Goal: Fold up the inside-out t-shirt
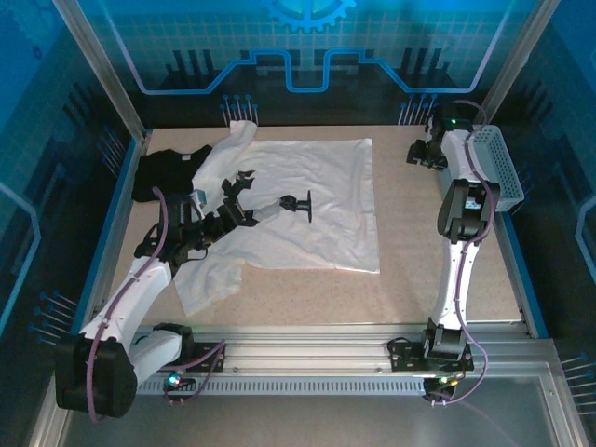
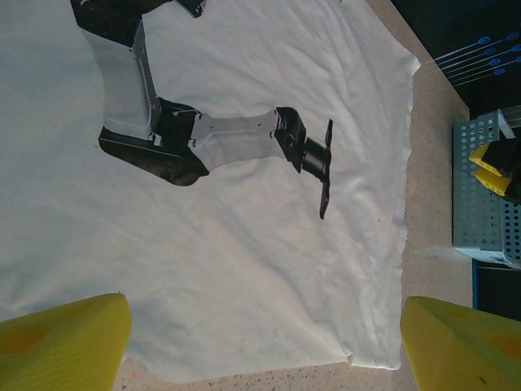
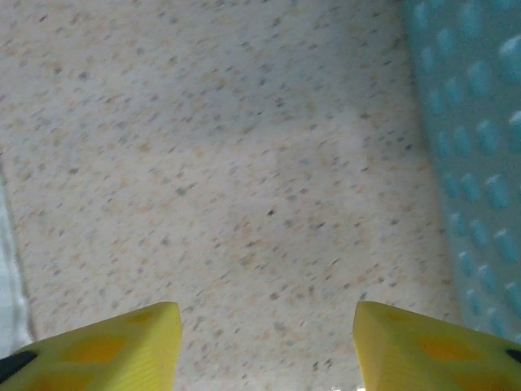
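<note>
– At 6 o'clock of the table (image 1: 307, 298), where the two bases stand, what does the left gripper (image 2: 264, 346) hold?
– Nothing. Its yellow fingers (image 2: 65, 346) are spread very wide, and it hangs above the near edge of the inside-out t-shirt (image 2: 244, 269).
– Where does this shirt lie?
– In the top view it is spread flat about the middle of the table, a little toward 11 o'clock. One sleeve points to 7 o'clock. The other points to 11 o'clock, where it touches the black t-shirt (image 1: 168, 172).
– What is the dark thing on it?
– A grey-and-black robot arm (image 2: 236, 138) with a flat black end plate, printed on the middle of the shirt.
– And farther away?
– At 2 o'clock the right gripper (image 1: 424, 149) is over bare table. Its fingers (image 3: 106, 350) are partly open and empty. The perforated basket (image 1: 494, 168) is just beside it toward 3 o'clock, and the white shirt's edge is at its 9 o'clock.
</note>
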### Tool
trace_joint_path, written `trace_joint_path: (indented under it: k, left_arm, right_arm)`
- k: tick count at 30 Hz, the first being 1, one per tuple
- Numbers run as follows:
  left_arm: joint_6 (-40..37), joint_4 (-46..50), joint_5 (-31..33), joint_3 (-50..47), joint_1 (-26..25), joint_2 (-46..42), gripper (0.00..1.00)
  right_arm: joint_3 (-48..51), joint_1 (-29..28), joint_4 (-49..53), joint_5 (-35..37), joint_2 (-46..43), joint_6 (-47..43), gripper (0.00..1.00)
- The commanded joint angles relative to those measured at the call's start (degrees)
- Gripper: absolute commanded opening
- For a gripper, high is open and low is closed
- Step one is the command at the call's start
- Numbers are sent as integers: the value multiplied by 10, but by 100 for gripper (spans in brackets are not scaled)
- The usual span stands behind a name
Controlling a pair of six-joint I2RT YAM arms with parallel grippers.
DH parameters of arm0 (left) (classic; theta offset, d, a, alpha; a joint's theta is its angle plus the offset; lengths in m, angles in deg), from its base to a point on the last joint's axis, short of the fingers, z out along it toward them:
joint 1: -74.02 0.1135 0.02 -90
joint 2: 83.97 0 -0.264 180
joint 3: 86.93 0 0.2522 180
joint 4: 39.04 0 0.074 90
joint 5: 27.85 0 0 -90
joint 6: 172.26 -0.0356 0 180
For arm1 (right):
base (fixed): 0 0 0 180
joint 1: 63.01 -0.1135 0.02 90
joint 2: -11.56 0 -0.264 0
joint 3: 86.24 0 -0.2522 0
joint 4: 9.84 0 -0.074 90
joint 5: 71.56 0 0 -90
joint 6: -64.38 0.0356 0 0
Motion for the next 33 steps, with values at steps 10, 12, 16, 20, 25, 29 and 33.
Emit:
trace_joint_path:
  k: [10, 12, 16, 20, 25, 29, 33]
  left_arm:
    - [-16, 18, 19, 5, -13, -20, 87]
    - [-21, 19, 23, 2, -15, -18, 87]
    - [-17, 10, 12, -8, -19, -12, 87]
    - [-10, -1, 9, -17, -22, -11, 87]
    - [-16, 3, 9, -9, -22, -9, 87]
    - [-16, 3, 8, -11, -22, -10, 88]
    - [-17, 6, 8, -18, -22, -14, 88]
  right_arm:
    - [540, -176, -83, 8, -410, 39, 63]
    - [614, -207, -84, 12, -452, 65, 63]
    - [704, -263, -64, 36, -495, 106, 63]
    - [763, -294, -79, 40, -512, 137, 62]
    - [778, -308, -118, 32, -488, 151, 60]
    - [773, -312, -141, 27, -459, 152, 57]
    - [763, -324, -147, 23, -428, 154, 49]
